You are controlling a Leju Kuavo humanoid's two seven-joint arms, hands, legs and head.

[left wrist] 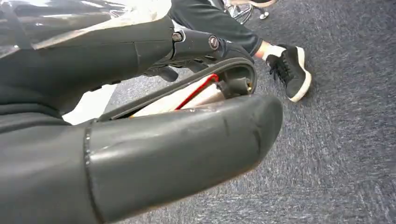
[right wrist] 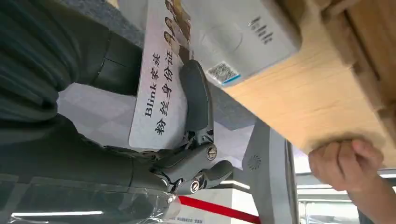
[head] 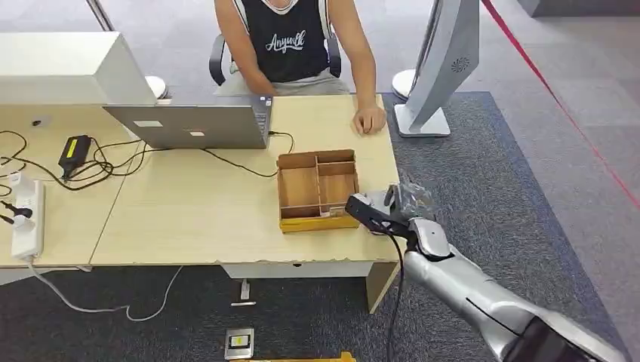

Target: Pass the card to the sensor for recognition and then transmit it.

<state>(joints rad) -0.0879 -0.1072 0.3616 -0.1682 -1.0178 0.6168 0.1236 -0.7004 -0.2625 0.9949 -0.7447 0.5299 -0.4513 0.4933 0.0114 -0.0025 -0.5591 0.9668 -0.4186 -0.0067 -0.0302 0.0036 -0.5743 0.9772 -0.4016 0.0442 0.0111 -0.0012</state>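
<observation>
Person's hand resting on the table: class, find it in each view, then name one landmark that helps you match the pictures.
Head view: the person's hand lies at the table's far right corner.
Right wrist view: the hand, curled, at the table edge.
Left wrist view: faces carpet and a black shoe instead.
Shared landmark: the grey stand beside the hand.

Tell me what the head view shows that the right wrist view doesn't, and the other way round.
Only the head view shows the laptop, the whole wooden divided tray, the power strip and the desk's whole layout. Only the right wrist view shows the card with its printed text, held in the right hand close to the white sensor box. Both show the right hand, the person's hand resting on the desk, and the grey stand.
</observation>
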